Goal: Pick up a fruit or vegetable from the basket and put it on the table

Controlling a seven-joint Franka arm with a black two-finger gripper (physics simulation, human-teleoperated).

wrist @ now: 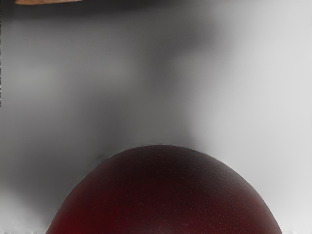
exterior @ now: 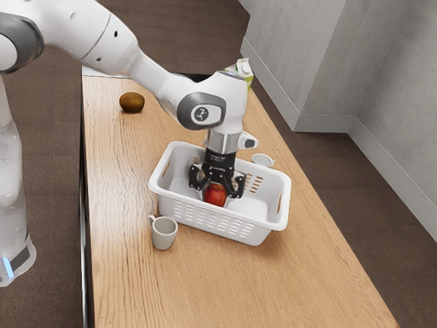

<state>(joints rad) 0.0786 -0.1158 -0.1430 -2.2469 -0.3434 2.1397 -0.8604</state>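
Time to grab! The open fingers (exterior: 218, 193) sit around the red fruit (exterior: 215, 195) inside the basket (exterior: 255, 234). Next, squeeze, then lift.

- Red fruit (exterior: 215, 197): top partly covered by gripper (exterior: 217, 191); wrist view's lower edge cuts it off.
- Basket (exterior: 179, 207): near wall hides part of its floor; blurred in wrist view.
- White cup (exterior: 262, 159): lower part hidden behind basket rim.
- Carton (exterior: 244, 70) — partly behind arm (exterior: 208, 99); print too small to read.
- Orange-brown sliver (wrist: 44, 1) — cut off, unidentified.
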